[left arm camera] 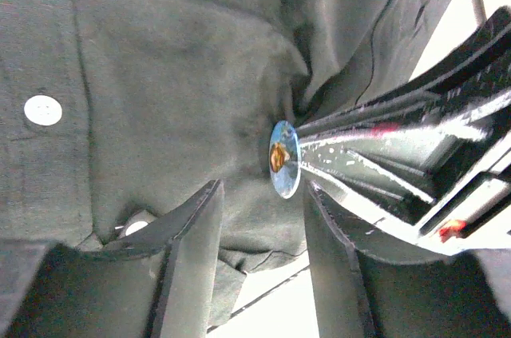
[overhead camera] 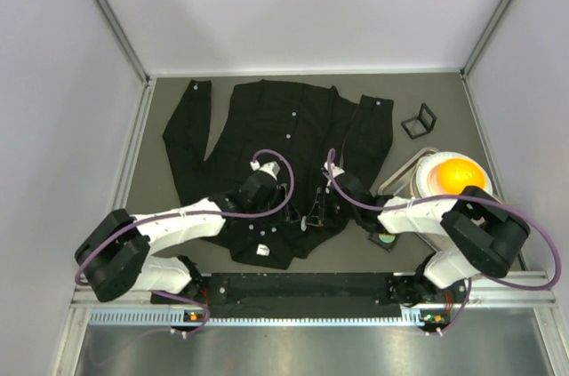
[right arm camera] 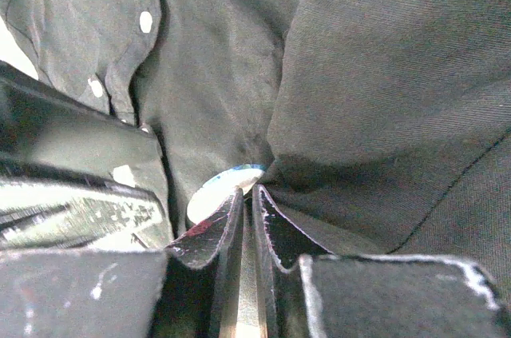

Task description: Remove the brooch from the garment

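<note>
Two grippers meet low on the shirt (overhead camera: 267, 127), spread flat on the table (overhead camera: 427, 92) at mid-frame. The brooch (left arm camera: 285, 159), a round blue disc with an orange middle, sits there. The right gripper (right arm camera: 247, 192) is pressed nearly together on puckered cloth just beside it. The left gripper (left arm camera: 262, 194) stands spread just below it, holding nothing.

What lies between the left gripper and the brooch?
Only bare black garment cloth between the left gripper and the brooch, shown in the left wrist view.
</note>
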